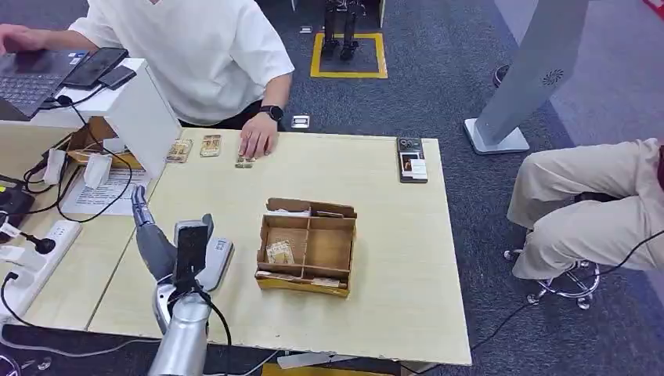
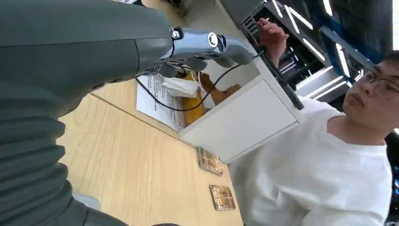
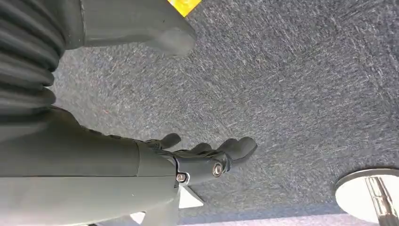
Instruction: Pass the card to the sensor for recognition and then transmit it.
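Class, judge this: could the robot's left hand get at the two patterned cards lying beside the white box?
Probably yes: the left robot hand is raised partly over the pale sensor on the wooden table, nothing between it and the patterned cards, though the person's hand rests close by.

A card [image 1: 279,252] lies in the divided box [image 1: 306,247] mid-table; more cards [image 1: 210,146] lie beyond, beside the person's hand [image 1: 257,141].

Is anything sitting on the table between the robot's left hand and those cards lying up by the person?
Nothing visible. The left hand hovers partly over the pale sensor on the table, and the cards lie straight ahead near the person's hand. The cardboard box stands off to the right.
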